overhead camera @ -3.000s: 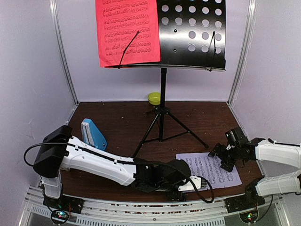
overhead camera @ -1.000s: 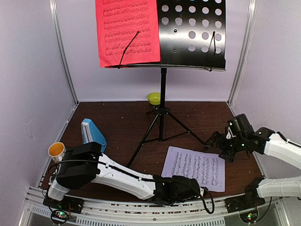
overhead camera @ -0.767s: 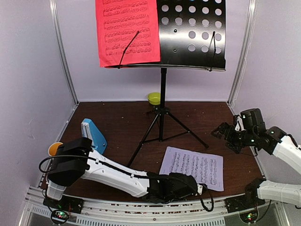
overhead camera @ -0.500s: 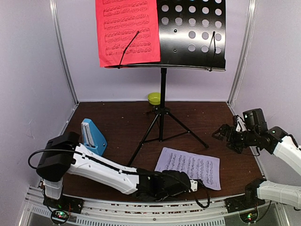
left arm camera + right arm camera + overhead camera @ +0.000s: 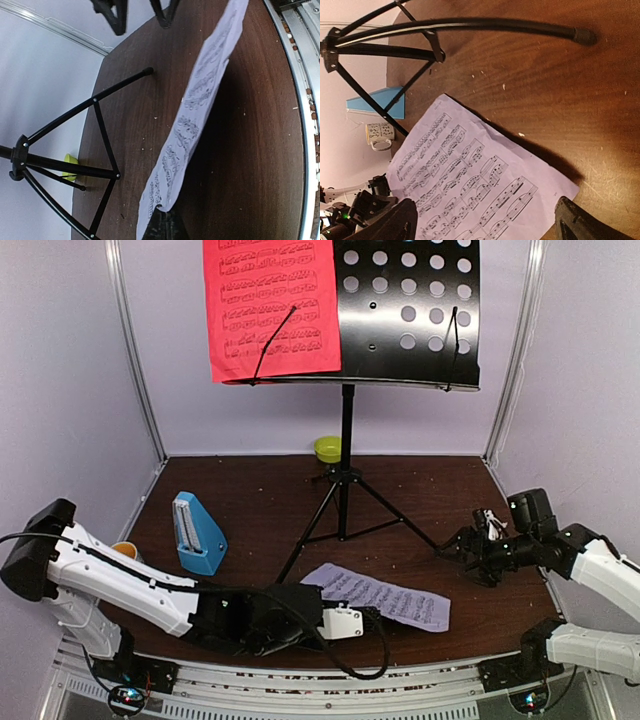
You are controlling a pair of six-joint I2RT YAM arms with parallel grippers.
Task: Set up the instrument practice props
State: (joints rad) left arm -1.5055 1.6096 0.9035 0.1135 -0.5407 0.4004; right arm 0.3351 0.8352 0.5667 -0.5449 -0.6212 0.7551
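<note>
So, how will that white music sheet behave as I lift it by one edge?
Likely floppy: pinched at one edge by the left end effector, the white music sheet bows along its length. Probably very light, so it may flutter or swing. It might crease if it snags the stand legs.

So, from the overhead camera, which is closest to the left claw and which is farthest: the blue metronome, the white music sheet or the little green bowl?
1. white music sheet: pinched in the left gripper itself, front centre of the table.
2. blue metronome: off to the left, mid-table.
3. green bowl: at the back edge, centre.
</note>
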